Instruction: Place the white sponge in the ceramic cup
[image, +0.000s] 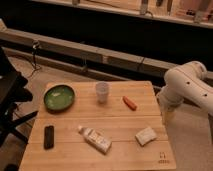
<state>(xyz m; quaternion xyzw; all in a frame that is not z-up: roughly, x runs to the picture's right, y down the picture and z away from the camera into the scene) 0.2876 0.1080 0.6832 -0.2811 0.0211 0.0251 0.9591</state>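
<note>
Hanging off right edge of light wooden table (117, 122), gripper (167, 114) on white robot arm (190, 86) sits apart from flat white sponge (146, 135) lying near right (can't tell how open, sponge not in it). Pale ceramic cup (102, 92) stands upright far centre, mouth up, so ready for drop-in. Grab not started imo.
</note>
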